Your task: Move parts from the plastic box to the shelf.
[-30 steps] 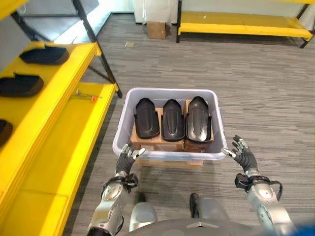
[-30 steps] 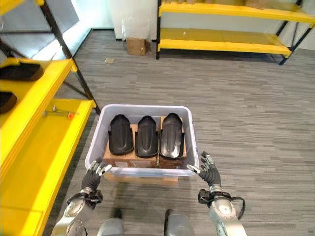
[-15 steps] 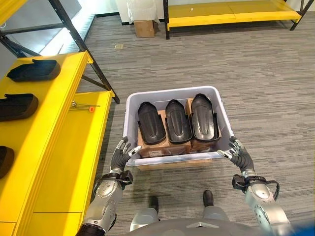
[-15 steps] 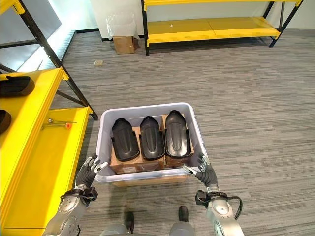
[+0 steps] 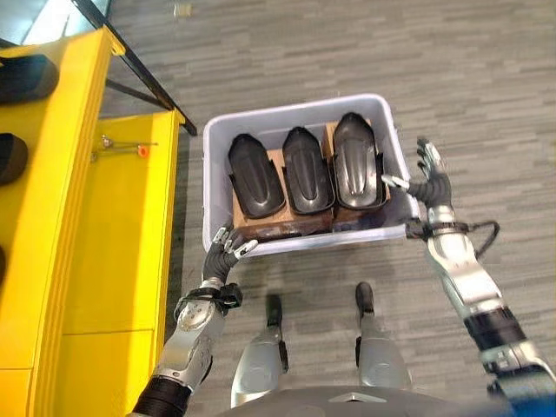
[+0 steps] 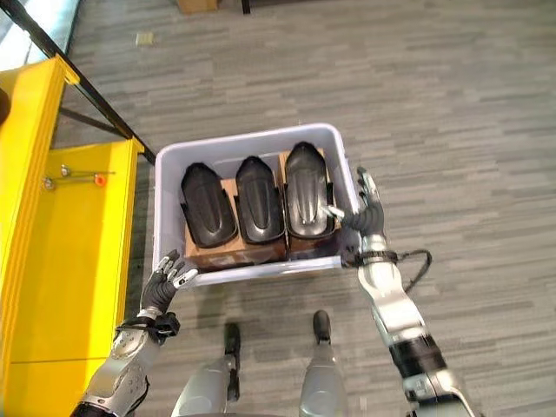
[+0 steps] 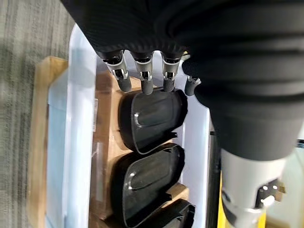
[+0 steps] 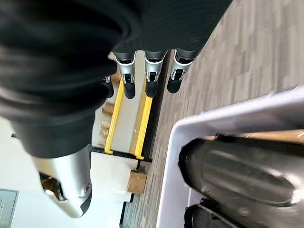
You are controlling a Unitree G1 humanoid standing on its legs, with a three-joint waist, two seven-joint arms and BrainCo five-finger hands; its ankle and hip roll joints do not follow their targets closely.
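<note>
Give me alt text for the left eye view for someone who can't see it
Three black parts lie side by side on cardboard inside a pale plastic box on grey carpet. The robot's right hand hovers open at the box's right rim, and its left hand is open at the near left corner. A yellow shelf runs along the left.

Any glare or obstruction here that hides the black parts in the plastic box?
Left eye view: soft sheen on the three black moulded plastic parts in the pale grey plastic box, and their outlines read clearly. Left wrist view: the left hand and its dark cover block part of the box. Right wrist view: a broad highlight streaks the nearest part, beyond the right hand.
</note>
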